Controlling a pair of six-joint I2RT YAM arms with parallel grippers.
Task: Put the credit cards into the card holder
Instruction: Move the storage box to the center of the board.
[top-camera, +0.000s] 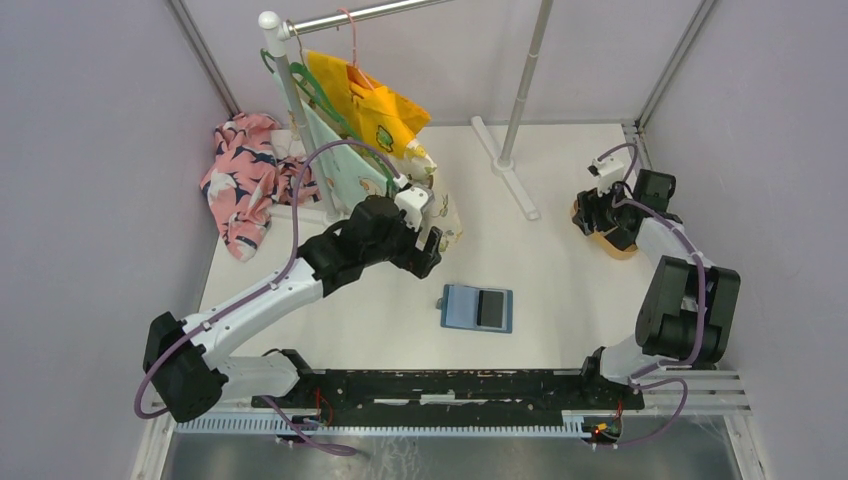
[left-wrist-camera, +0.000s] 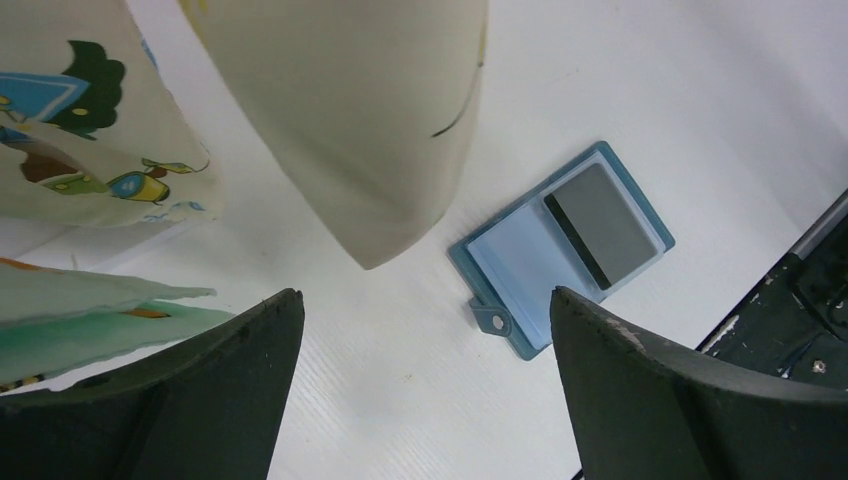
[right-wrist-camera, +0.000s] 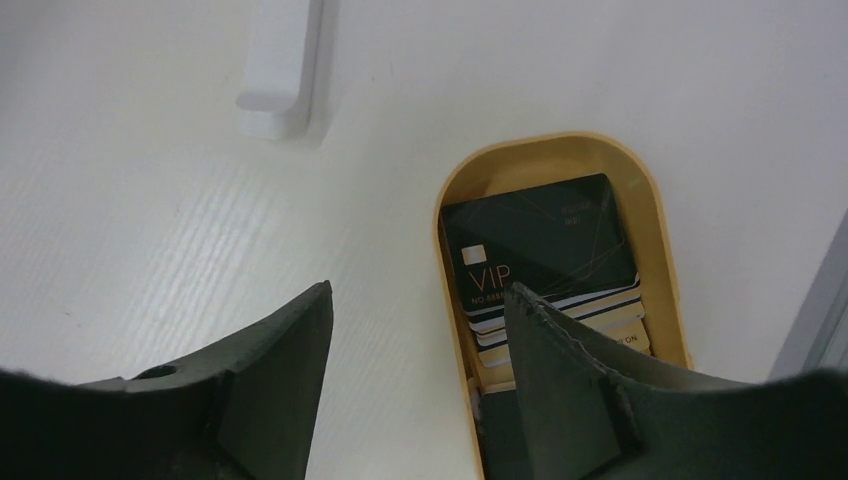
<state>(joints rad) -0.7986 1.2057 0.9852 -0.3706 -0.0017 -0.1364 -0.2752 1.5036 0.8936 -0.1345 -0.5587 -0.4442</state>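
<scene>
My empty right fingers (right-wrist-camera: 285, 360), half-spread astride the tray wall (right-wrist-camera: 545, 142) over stacked credit cards (right-wrist-camera: 545, 235), could pinch rim or several cards; left fingers (left-wrist-camera: 610, 350) gape empty.

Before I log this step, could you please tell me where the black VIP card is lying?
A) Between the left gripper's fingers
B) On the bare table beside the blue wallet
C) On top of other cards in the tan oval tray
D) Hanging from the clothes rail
C: the right wrist view shows the VIP card topping the other credit cards inside the tan oval tray, beneath the open right gripper.
</scene>
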